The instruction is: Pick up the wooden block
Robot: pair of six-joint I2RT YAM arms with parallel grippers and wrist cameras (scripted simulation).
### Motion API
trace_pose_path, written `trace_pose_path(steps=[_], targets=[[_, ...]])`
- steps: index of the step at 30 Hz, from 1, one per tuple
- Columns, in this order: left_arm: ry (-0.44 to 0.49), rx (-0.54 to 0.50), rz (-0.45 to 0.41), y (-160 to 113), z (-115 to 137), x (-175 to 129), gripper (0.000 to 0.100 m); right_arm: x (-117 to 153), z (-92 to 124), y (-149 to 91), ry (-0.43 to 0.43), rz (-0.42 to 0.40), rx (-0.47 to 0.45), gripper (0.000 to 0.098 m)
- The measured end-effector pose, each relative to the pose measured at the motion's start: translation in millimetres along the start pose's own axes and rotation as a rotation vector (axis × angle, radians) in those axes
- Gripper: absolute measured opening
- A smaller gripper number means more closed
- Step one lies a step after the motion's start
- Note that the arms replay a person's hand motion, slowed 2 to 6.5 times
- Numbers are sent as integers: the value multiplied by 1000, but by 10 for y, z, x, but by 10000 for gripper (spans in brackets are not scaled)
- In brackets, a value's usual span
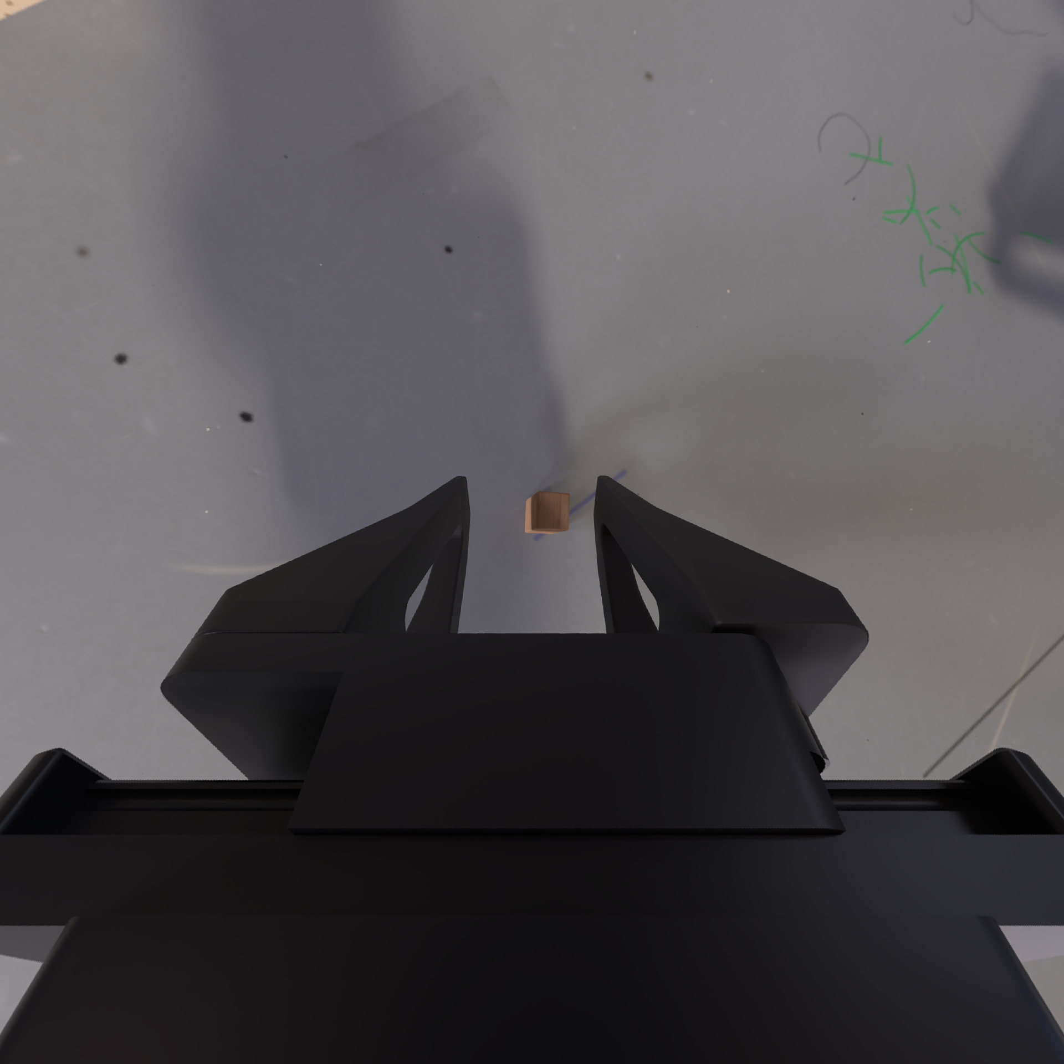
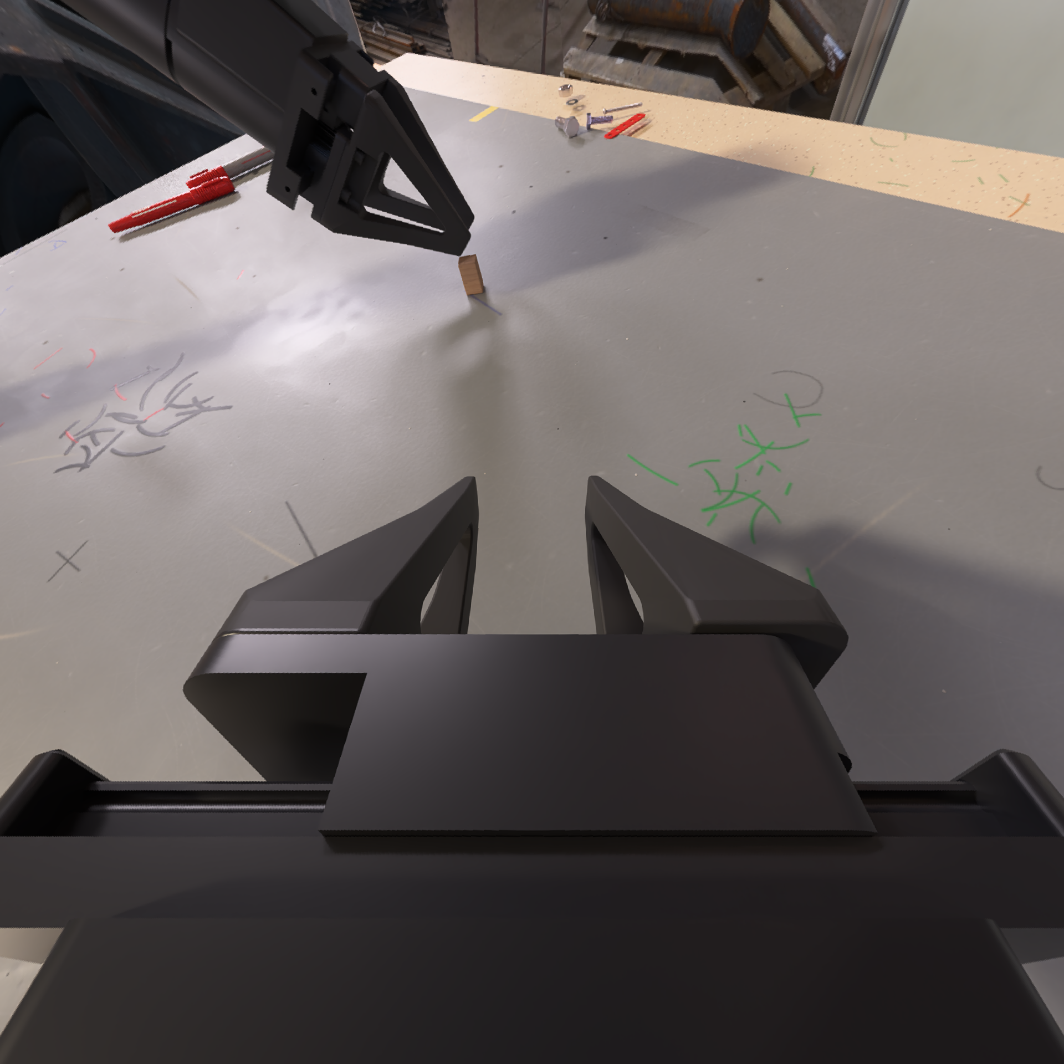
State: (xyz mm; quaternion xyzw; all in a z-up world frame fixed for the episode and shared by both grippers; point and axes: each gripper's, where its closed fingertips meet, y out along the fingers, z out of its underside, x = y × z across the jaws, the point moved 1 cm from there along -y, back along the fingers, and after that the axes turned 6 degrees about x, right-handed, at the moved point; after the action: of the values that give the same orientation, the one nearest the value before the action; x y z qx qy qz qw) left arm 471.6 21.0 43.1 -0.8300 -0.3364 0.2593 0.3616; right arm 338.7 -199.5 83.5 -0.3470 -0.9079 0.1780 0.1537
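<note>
The wooden block (image 1: 547, 512) is small and tan and stands on the grey table. In the left wrist view it lies below and between the two black fingertips of my left gripper (image 1: 532, 486), which is open and hovers just above it. The right wrist view shows the block (image 2: 471, 275) far ahead, with the left gripper (image 2: 460, 247) angled down right over it, tips just above its top. My right gripper (image 2: 531, 486) is open and empty, low over the table well short of the block.
Red markers (image 2: 173, 201) lie at the table's far left. Bolts, nuts and a red strip (image 2: 599, 118) lie on the tan board at the back. Green scribbles (image 2: 743, 478) and grey scribbles (image 2: 138, 426) mark the table top.
</note>
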Motion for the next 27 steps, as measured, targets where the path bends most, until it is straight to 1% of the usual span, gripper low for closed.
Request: trace_pose_path(steps=[5, 10, 17, 27], targets=[[19, 45, -12, 104, 19, -20, 367, 9, 6, -53, -5, 13, -10, 312], [41, 62, -40, 172, 50, -27, 355, 12, 4, -82, -7, 19, -13, 311], [83, 60, -93, 207, 75, -11, 325, 24, 14, -91, -4, 17, -12, 313], [102, 17, -100, 215, 85, -20, 339, 35, 39, -76, -1, 9, 2, 315]])
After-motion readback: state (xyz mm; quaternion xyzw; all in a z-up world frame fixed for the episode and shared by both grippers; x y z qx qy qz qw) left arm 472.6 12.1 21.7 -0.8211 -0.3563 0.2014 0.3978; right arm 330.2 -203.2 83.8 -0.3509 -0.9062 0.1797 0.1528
